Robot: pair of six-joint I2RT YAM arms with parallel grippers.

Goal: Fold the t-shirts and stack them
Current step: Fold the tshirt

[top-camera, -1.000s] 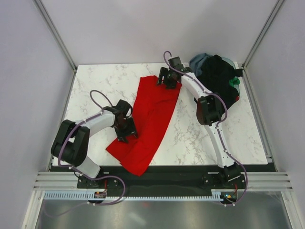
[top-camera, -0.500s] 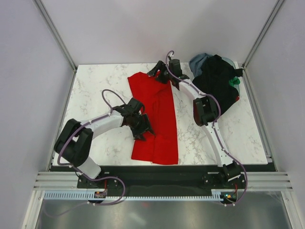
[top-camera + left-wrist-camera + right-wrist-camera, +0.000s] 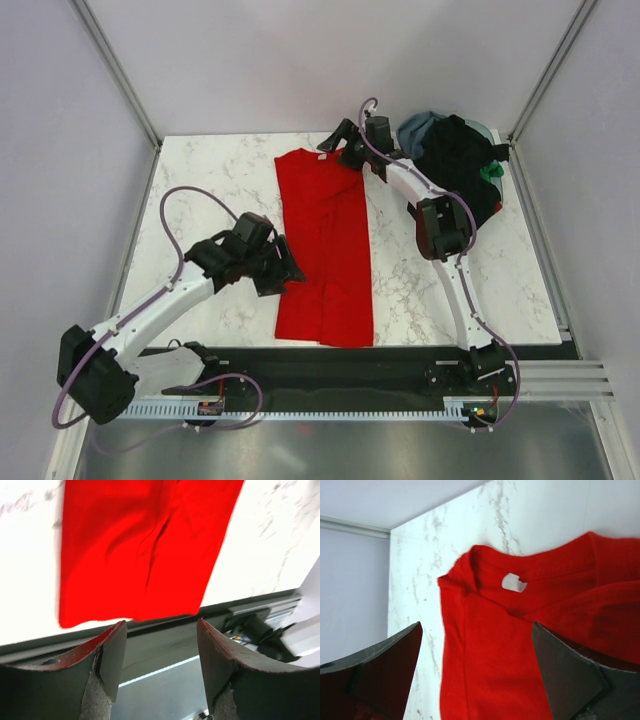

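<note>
Overhead, a bright red t-shirt (image 3: 325, 250) lies flat on the white marble bench (image 3: 200, 180). It is folded lengthwise into a long strip running from the far side to the near edge. The left fingers (image 3: 112, 655) hover just beside the strip's left edge, towards its near end, spread apart with nothing between them. The right fingers (image 3: 570, 680) are spread wide above the collar, where a small white label (image 3: 514, 582) shows. A heap of other shirts (image 3: 460, 170), black, grey-blue and green, sits in the far right corner.
</note>
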